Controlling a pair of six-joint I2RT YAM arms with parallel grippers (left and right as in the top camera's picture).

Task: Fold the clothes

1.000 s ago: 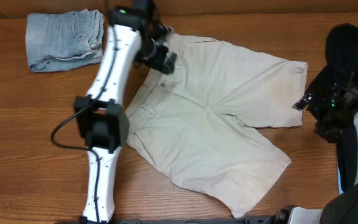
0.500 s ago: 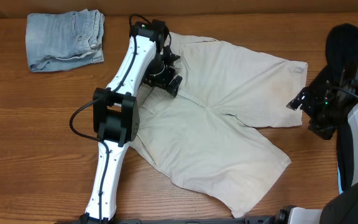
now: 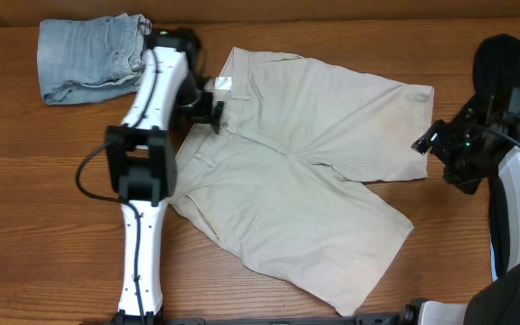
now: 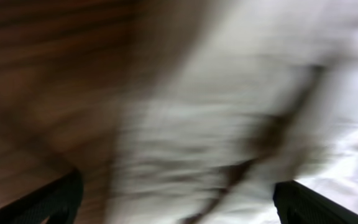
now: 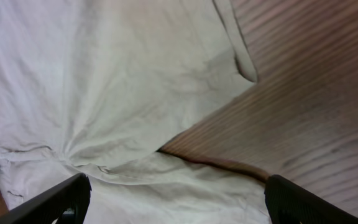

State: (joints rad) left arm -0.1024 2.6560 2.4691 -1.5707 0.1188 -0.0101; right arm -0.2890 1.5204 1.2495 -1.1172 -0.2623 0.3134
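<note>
The pale beige shorts lie spread flat across the table, waistband to the left with a white label showing. My left gripper hovers over the waistband's middle. In the blurred left wrist view it is open, with beige cloth under the wide gap. My right gripper sits just off the upper leg's hem. It is open above the shorts, and its fingers hold nothing.
Folded light-blue denim shorts lie at the back left, close to the left arm. A black garment is heaped at the back right, behind the right arm. Bare wooden table runs along the front and left.
My left gripper has swung left and down to the waistband's middle. The shorts have shifted a little left, uncovering the label. The right gripper has edged left toward the leg hem.
</note>
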